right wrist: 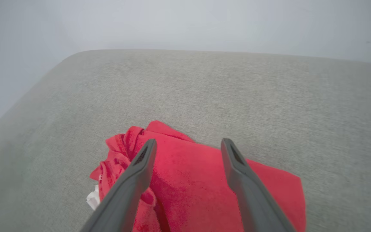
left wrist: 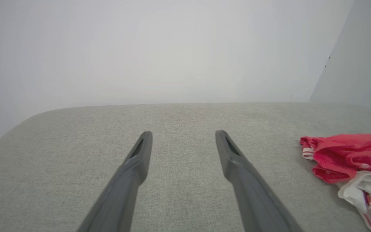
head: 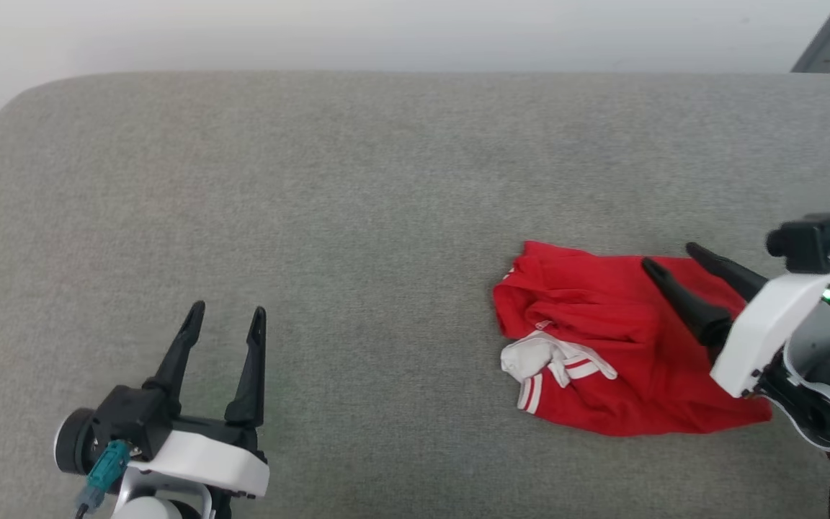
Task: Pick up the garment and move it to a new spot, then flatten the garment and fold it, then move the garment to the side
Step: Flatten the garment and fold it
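The garment lies crumpled on the grey cushioned surface at the right, red with a bunched white striped cuff at its near-left side. It also shows in the left wrist view as the garment at the far right, and under my right fingers as the garment. My right gripper hovers over the garment's right part, open, with nothing between its fingers. My left gripper rests open at the lower left, well apart from the cloth, above bare surface.
The grey cushioned surface stretches wide, with a rounded far-left corner. A pale wall runs behind it. A grey metal strut leans at the top right.
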Controlling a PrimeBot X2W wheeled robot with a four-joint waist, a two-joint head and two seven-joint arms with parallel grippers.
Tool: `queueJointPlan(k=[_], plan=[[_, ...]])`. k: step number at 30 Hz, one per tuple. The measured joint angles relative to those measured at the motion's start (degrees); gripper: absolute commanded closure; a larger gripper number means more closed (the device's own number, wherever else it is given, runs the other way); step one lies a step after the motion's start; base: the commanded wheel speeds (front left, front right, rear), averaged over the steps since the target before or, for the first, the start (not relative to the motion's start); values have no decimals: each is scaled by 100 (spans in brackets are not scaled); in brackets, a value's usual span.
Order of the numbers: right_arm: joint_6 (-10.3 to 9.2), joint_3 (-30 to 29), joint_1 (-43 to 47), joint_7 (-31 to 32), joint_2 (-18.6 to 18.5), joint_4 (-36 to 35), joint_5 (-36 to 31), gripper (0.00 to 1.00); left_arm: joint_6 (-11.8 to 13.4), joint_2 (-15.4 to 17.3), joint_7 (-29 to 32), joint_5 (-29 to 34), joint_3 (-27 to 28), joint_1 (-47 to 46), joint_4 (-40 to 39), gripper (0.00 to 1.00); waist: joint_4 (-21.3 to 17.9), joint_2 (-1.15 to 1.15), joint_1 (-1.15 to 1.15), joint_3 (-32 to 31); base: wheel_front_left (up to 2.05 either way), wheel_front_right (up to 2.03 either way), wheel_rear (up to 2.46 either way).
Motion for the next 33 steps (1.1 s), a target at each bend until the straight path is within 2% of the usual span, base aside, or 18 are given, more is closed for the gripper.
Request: queueJointPlan(k=[8, 14, 18, 20, 23, 28, 33], plan=[[0, 185, 90, -1547, -92, 698, 46, 0, 0, -30, 0, -201, 1, 73, 289, 0, -248, 0, 0, -197, 0, 0, 0], [0, 181, 259, -2531, 20, 1057, -78, 0, 0, -64, 0, -264, 45, 154, 383, 0, -342, 0, 0, -312, 0, 0, 0], [0, -191, 444, -2649, 300, 1182, -413, 0, 0, -104, 0, -292, 187, 230, 404, 0, -383, 0, 0, -391, 0, 0, 0], [0, -739, 598, -2663, 563, 893, -907, 0, 0, -159, 0, -292, 308, 354, 359, 0, -393, 0, 0, -435, 0, 0, 0], [0, -1159, 952, -2663, 809, 584, -1371, 0, 0, -192, 0, -294, 347, 460, 235, 0, -384, 0, 0, -473, 0, 0, 0], [0, -1761, 1493, -2664, 989, 76, -1857, 0, 0, -176, 0, -311, 387, 749, -4, 0, -336, 0, 0, -513, 0, 0, 0], [0, -2167, 2063, -2663, 1051, -260, -2058, 0, 0, -126, 0, -203, 448, 1021, -226, 0, -256, 0, 0, -544, 0, 0, 0]])
